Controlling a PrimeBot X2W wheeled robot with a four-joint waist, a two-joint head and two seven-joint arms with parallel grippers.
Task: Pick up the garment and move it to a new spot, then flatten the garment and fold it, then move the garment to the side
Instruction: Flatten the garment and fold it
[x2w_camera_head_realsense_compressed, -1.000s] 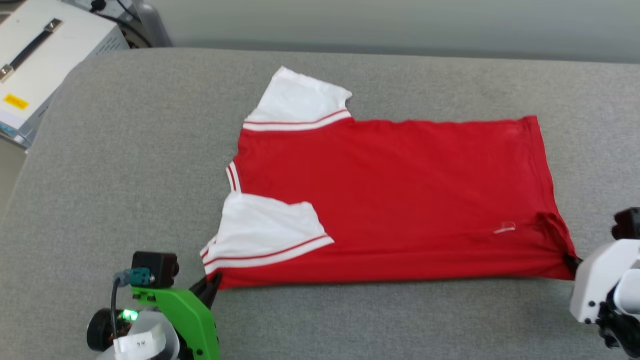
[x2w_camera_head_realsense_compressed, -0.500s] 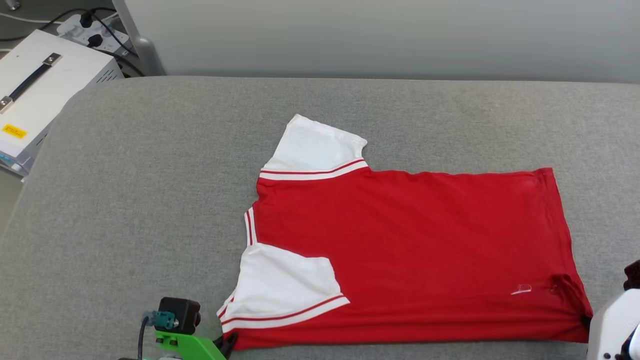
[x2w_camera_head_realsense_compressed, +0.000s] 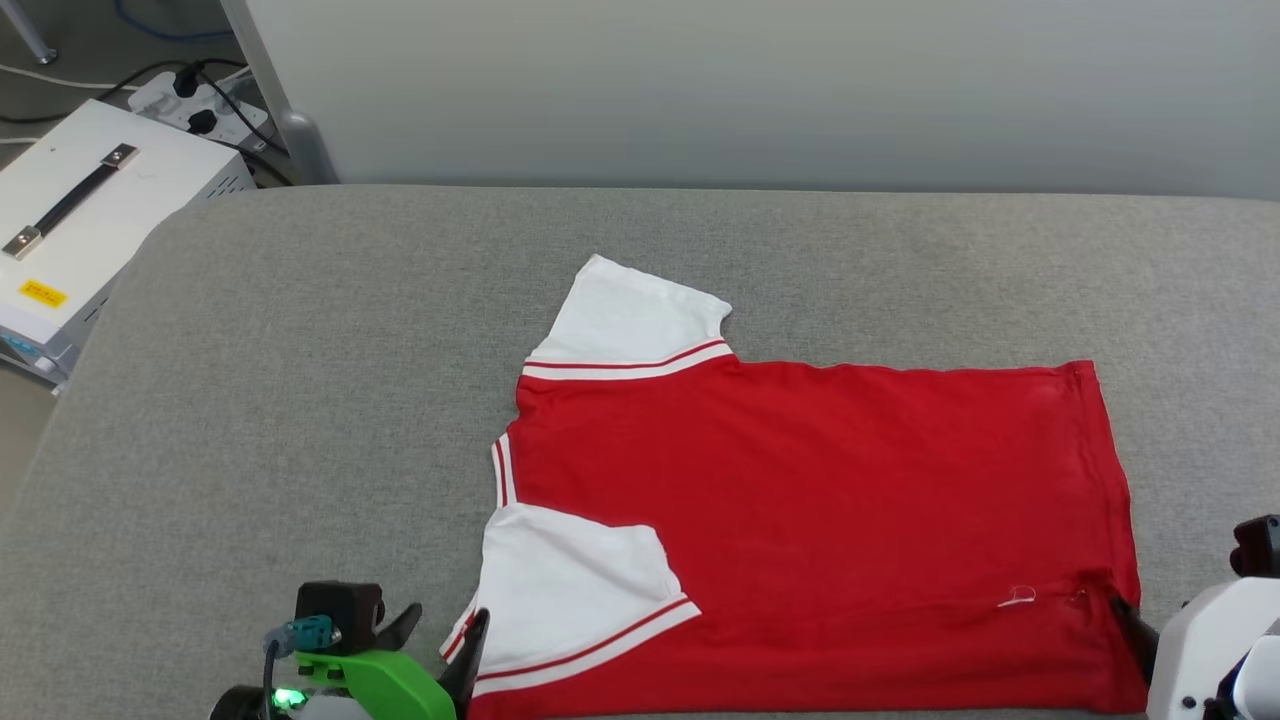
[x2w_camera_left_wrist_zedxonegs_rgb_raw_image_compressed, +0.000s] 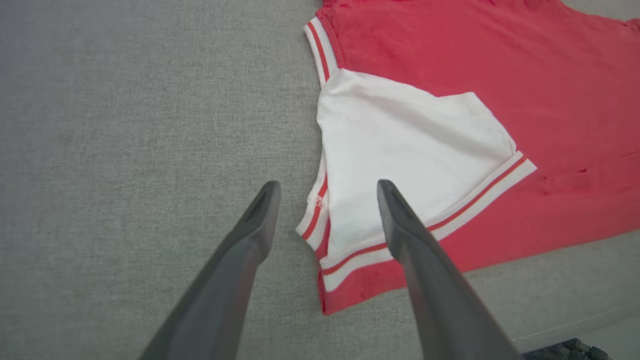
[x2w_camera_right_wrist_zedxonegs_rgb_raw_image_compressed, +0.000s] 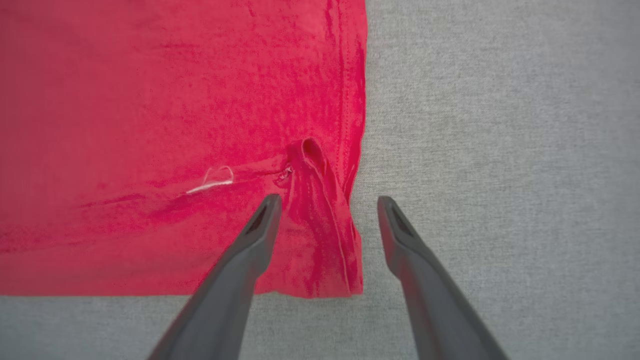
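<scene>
The garment (x2w_camera_head_realsense_compressed: 850, 500) lies spread flat on the grey cushion (x2w_camera_head_realsense_compressed: 300, 400), red body up, collar to the left and hem to the right. One white sleeve (x2w_camera_head_realsense_compressed: 630, 325) sticks out at the back. The near sleeve (x2w_camera_left_wrist_zedxonegs_rgb_raw_image_compressed: 400, 150) is folded in over the red body. My left gripper (x2w_camera_left_wrist_zedxonegs_rgb_raw_image_compressed: 325, 187) stands open, its fingers either side of the near shoulder corner. My right gripper (x2w_camera_right_wrist_zedxonegs_rgb_raw_image_compressed: 325, 202) stands open over the near hem corner (x2w_camera_right_wrist_zedxonegs_rgb_raw_image_compressed: 330, 240), where the cloth has a small pucker (x2w_camera_right_wrist_zedxonegs_rgb_raw_image_compressed: 307, 150). Neither holds the cloth. No lettering shows.
A white box (x2w_camera_head_realsense_compressed: 90, 220) with a black handle stands off the cushion's left end, with a power strip (x2w_camera_head_realsense_compressed: 190, 100), cables and a metal leg (x2w_camera_head_realsense_compressed: 290, 140) behind it. A pale wall (x2w_camera_head_realsense_compressed: 760, 90) runs along the back. Bare cushion lies left of and behind the garment.
Both grippers have gone from shut on the garment's near corners to open, letting the cloth go. The head camera has tilted, so the whole picture sits lower.
</scene>
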